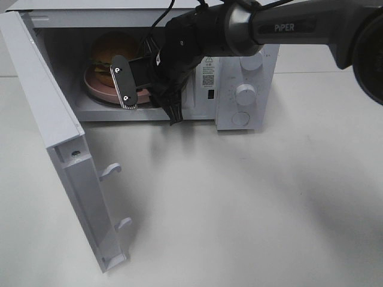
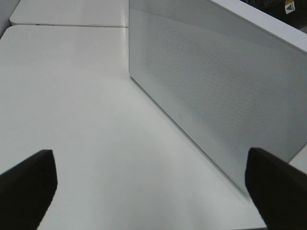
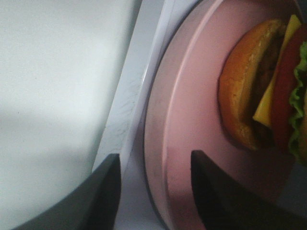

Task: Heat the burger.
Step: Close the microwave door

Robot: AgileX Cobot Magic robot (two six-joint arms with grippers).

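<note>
The right jaws stood partly open at the mouth of the microwave oven (image 1: 257, 66), holding nothing. From the high camera, the oven's door (image 1: 42, 89) was swung fully out to the left. Inside the cavity sat a pink plate (image 1: 96, 88) carrying the burger (image 1: 111, 48). The right arm (image 1: 281, 27) bore the word "PiPER". Two dials (image 1: 245, 92) sat on the oven's control panel, beside a sticker (image 1: 208, 70) whose print was too small to read. The oven rested on a white worktop (image 1: 239, 203).

In the left wrist view, the left jaws were spread wide and empty. Their dark fingertips (image 2: 26, 187) hung over bare worktop beside the door's dotted outer face.

In the right wrist view, one of the right fingers (image 3: 103, 201) lay outside the plate's rim and the other lay over the plate, neither pressing on it. The burger showed bun, yellow cheese, red tomato and green lettuce.
</note>
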